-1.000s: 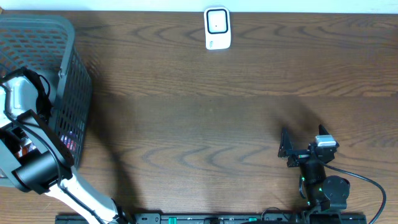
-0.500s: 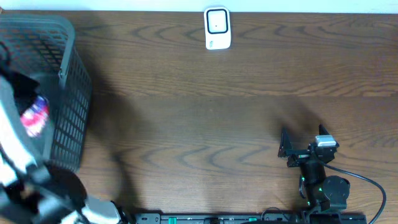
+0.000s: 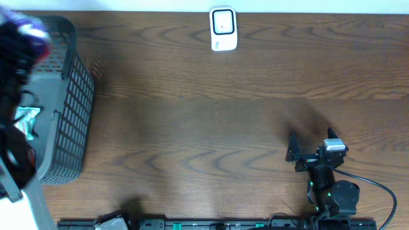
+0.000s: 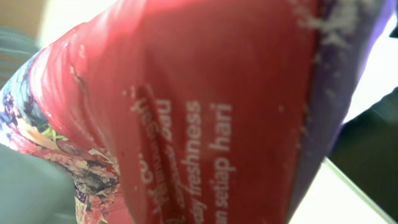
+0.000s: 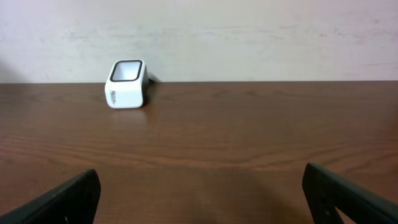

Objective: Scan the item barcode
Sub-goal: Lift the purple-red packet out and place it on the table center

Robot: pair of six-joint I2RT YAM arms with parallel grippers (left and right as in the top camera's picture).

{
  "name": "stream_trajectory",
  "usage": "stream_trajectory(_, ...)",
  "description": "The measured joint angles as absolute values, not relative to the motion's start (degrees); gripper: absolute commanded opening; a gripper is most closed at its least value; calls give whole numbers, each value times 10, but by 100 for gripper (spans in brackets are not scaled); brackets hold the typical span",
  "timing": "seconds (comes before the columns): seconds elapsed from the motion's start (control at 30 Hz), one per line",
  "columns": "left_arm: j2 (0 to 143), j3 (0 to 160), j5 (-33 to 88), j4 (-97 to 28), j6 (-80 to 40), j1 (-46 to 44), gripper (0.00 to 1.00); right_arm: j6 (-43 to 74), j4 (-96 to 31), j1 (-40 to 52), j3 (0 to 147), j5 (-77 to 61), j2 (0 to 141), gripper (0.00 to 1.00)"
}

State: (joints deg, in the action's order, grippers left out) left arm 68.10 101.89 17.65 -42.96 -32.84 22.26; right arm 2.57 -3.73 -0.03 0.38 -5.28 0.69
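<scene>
Item: red-and-purple printed plastic pouch, hanging over the grey mesh plastic basket; left gripper clenching it. Right gripper lying released. Advisable: turning the barcode towards the white box scanner.

Left arm: high at the left edge, close to the overhead camera, blurred; left gripper closed on a packet. Right arm: low at the near right; right gripper level, fingers spread wide, empty.
</scene>
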Motion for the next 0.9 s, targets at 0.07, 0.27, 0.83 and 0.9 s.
stream_trajectory(0.07, 663, 1019, 194, -429, -309, 135, 7, 26, -37, 0, 4, -53, 7, 99)
stream_trajectory(0.27, 689, 1014, 185, -453, -222, -103, 7, 26, -37, 0, 4, -53, 7, 99)
stream_trajectory(0.83, 1102, 987, 50, -467, -176, -371, 11, 26, -37, 0, 4, -53, 7, 99)
stream_trajectory(0.9, 1143, 986, 48, -465, -195, -375, 27, 26, -37, 0, 4, -53, 7, 99)
